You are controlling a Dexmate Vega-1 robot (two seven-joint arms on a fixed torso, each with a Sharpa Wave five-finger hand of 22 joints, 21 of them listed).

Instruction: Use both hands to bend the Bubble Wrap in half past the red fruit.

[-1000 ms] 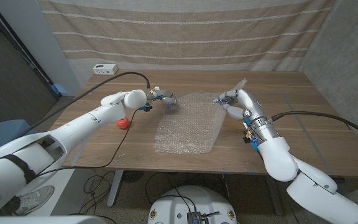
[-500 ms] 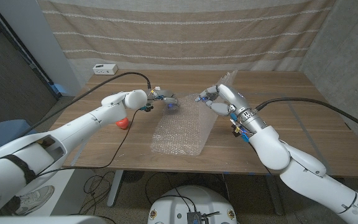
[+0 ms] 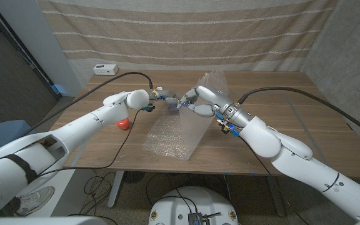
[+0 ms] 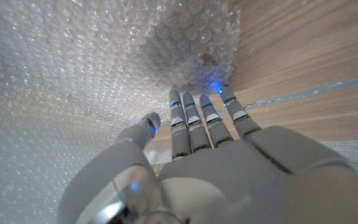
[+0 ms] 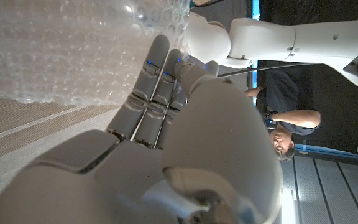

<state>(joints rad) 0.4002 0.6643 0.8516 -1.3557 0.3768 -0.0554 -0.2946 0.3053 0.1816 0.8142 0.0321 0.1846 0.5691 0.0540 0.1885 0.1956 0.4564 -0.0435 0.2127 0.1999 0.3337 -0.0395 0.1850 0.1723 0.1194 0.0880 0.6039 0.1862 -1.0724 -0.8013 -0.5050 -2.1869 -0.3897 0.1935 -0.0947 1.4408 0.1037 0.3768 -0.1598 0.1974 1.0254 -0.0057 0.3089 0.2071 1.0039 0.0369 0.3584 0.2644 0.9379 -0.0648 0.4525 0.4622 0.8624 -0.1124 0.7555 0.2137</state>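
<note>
The Bubble Wrap (image 3: 167, 139) is a clear sheet on the middle of the wooden table (image 3: 292, 134). Its right side stands lifted in a steep flap up to about my hands' height. My right hand (image 3: 196, 100) grips that raised edge and holds it over the sheet's far part. Close to it, my left hand (image 3: 165, 98), part open, rests on the sheet's far left corner. In the left wrist view the fingers (image 4: 194, 118) lie on the bulged corner of the Bubble Wrap (image 4: 73, 74). The red fruit (image 3: 124, 124) sits left of the sheet, half hidden by my left forearm.
A white box (image 3: 105, 69) stands at the table's far left corner. A black cable (image 3: 121, 141) runs over the left arm and down across the table's front edge. Beyond the left arm, the right wrist view shows a person (image 5: 284, 134).
My right hand has swung left with the wrap's right edge, from the table's right side to just beside the left hand. The flap now stands steeper. The left hand stayed put.
</note>
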